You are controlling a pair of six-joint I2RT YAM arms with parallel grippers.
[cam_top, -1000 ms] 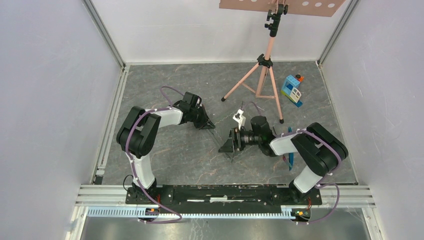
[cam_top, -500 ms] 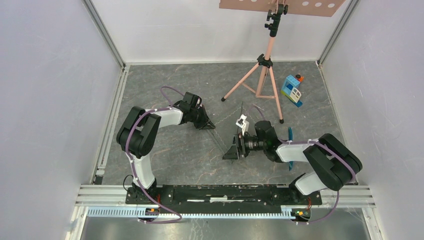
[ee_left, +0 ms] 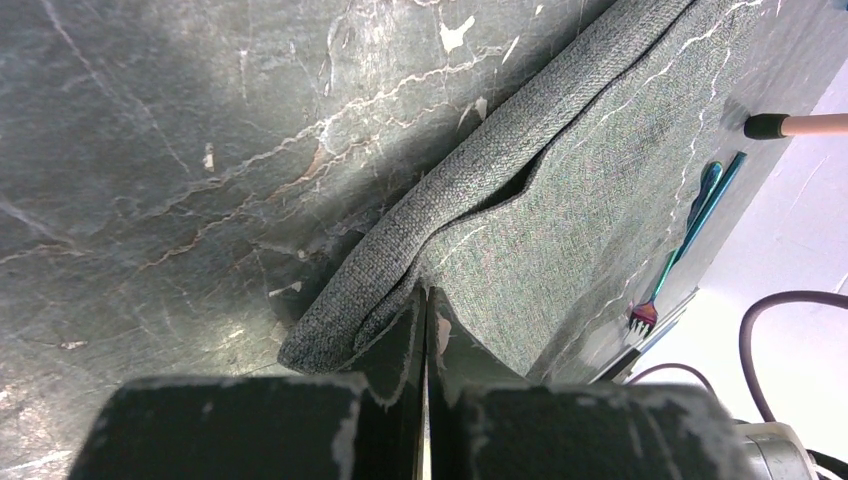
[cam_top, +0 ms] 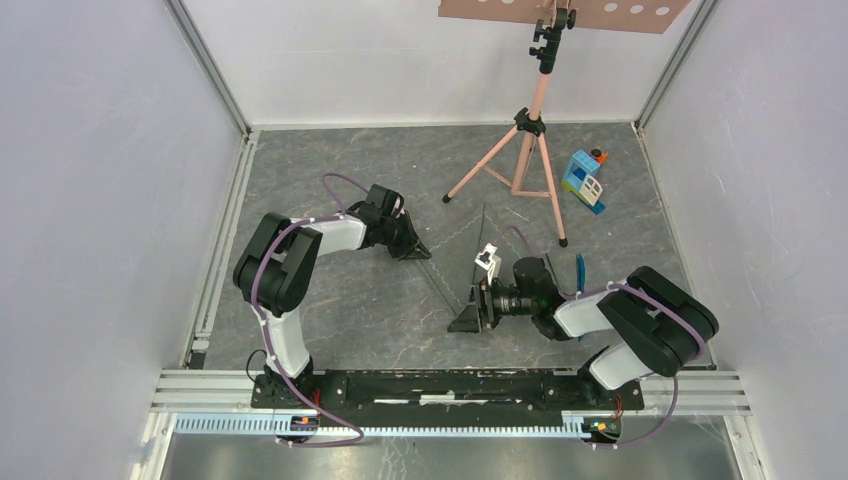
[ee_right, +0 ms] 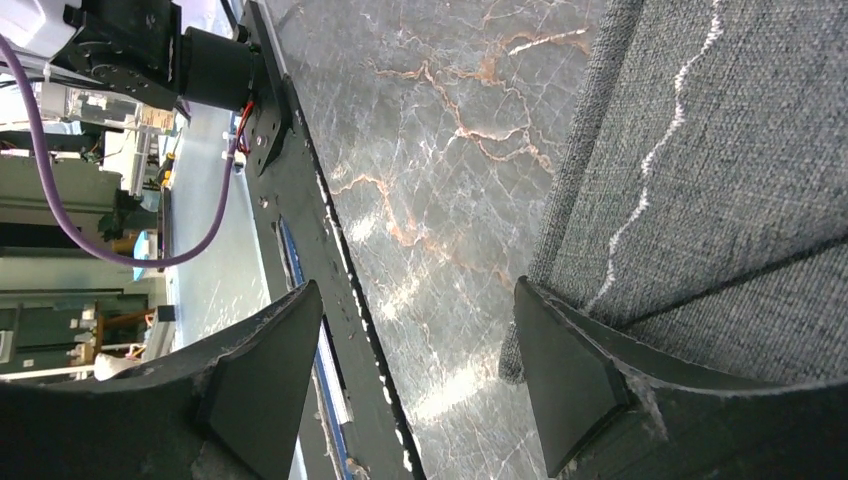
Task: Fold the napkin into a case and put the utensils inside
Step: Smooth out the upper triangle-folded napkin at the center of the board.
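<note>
Left arm: your elbow is bent and the forearm runs right, low over the floor. The left gripper (ee_left: pixel 425 300) has its fingers pressed together on the folded corner of the napkin (ee_left: pixel 570 190).

Room: bare marbled floor (ee_left: pixel 150 150) lies open left of that corner. The cloth's long doubled edge runs away from the fingers towards the tripod (cam_top: pixel 530 150).

Napkin: coarse grey weave with a pale wavy stitch line, two layers showing at the fold.

Right arm: your forearm points left. The right gripper (ee_right: pixel 420 370) is spread wide, one finger (ee_right: pixel 570 380) at the napkin's edge and the other over bare floor. You cannot tell whether it touches the cloth.

The utensils (cam_top: pixel 580 270), slim and teal, lie partly hidden beneath your right forearm. The toy block house (cam_top: pixel 584 180) stands well apart.
</note>
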